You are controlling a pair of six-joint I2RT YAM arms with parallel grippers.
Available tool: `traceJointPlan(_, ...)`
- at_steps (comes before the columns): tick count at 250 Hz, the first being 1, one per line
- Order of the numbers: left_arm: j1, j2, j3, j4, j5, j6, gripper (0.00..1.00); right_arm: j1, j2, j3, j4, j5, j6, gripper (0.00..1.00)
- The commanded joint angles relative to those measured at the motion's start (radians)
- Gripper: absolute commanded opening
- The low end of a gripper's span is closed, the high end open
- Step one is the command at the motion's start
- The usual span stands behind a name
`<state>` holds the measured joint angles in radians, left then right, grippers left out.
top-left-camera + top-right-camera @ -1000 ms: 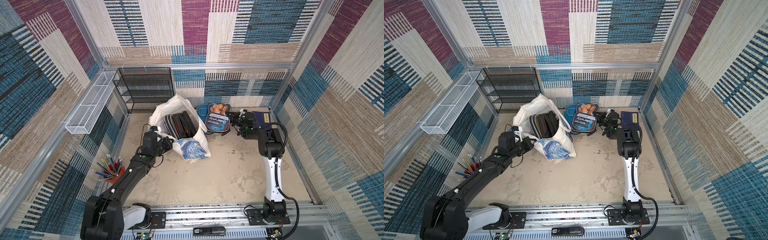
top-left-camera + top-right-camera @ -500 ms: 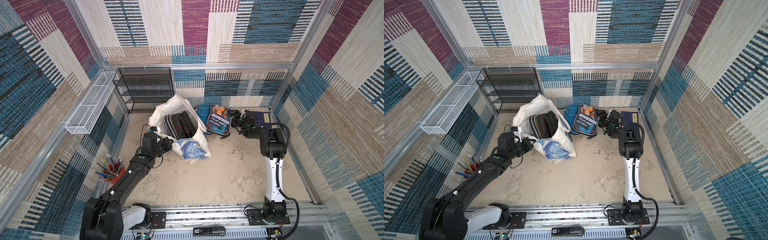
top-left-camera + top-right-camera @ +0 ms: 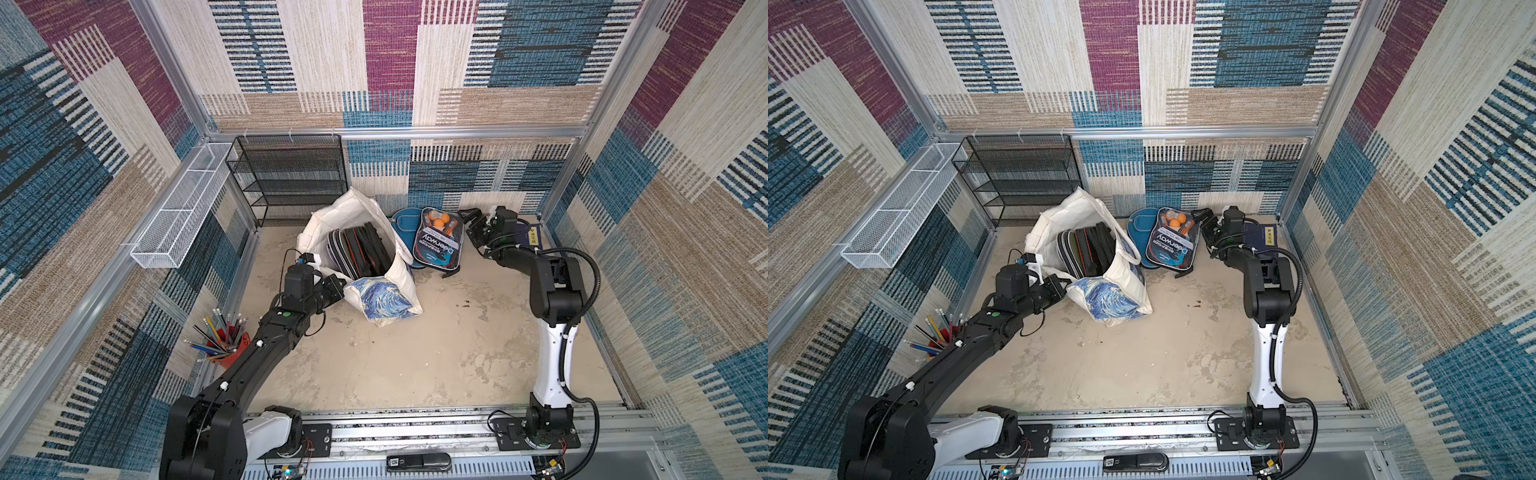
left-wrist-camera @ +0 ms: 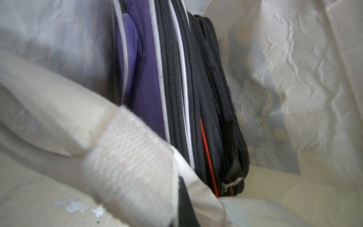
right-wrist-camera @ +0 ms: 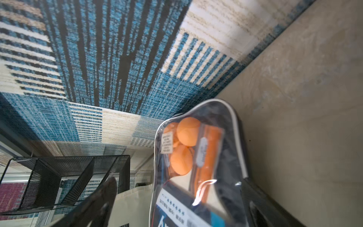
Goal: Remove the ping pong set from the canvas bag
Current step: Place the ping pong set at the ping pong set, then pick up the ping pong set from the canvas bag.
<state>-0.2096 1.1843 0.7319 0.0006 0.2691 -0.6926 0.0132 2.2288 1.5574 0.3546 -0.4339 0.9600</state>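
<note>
Ping pong set [image 3: 436,246]: clear-fronted pouch with orange balls [image 5: 187,133] at its far end and a blue printed card below them. It lay outside the canvas bag [image 3: 400,272], just beside it on the right arm's side. It rested on the floor [image 3: 395,357] near the back wall, overlapping a blue rounded case [image 3: 402,219].

Items, near to far:

1. Small black device [image 3: 417,462], on the front rail between the two arm bases.
2. Red cup of pencils [image 3: 224,347], at the left wall beside the left arm.
3. Left gripper [image 3: 338,289]: jaws together, clamped on the bag's near rim by a handle strap [image 4: 129,157].
4. Canvas bag: cream, mouth open and facing upward, blue swirl print [image 3: 384,299] on its near lower side. Inside stood several flat zipped cases [image 4: 188,98] on edge, one purple, the rest black, one with red piping.
5. Right gripper [image 3: 473,227]: jaws spread wide apart at the set's far end. In the right wrist view the pouch showed between the two fingers [image 5: 98,202]; whether they touched it could not be told.
6. Dark blue box [image 3: 524,232] with a yellow label, under the right forearm in the far right corner.
7. Black mesh shelf [image 3: 291,178], against the back wall behind the bag.
8. White wire basket [image 3: 178,224], hung on the left wall.
</note>
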Motion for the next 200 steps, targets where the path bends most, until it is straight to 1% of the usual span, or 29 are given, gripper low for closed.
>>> traceJointPlan(1,0.001,0.003,0.012,-0.014,-0.006,0.019,0.00,0.009,-0.067,-0.014,-0.060,0.060,-0.147,0.99)
traceJointPlan(55,0.001,-0.005,0.014,-0.008,0.019,0.017,0.00,0.086,-0.232,-0.028,-0.186,0.146,-0.374,0.99)
traceJointPlan(95,0.001,-0.007,0.016,0.002,0.029,0.014,0.00,0.193,-0.362,0.003,-0.294,0.197,-0.541,1.00)
traceJointPlan(131,0.001,0.001,0.022,0.014,0.044,0.012,0.00,0.319,-0.461,0.037,-0.386,0.274,-0.671,0.99)
traceJointPlan(144,0.001,0.007,0.024,0.022,0.050,0.010,0.00,0.361,-0.485,0.037,-0.418,0.283,-0.707,0.99)
traceJointPlan(162,0.001,0.015,0.029,0.024,0.056,0.007,0.00,0.423,-0.506,0.094,-0.465,0.309,-0.755,0.99)
traceJointPlan(200,0.001,0.023,0.038,0.029,0.074,0.005,0.00,0.554,-0.482,0.230,-0.595,0.321,-0.841,0.99)
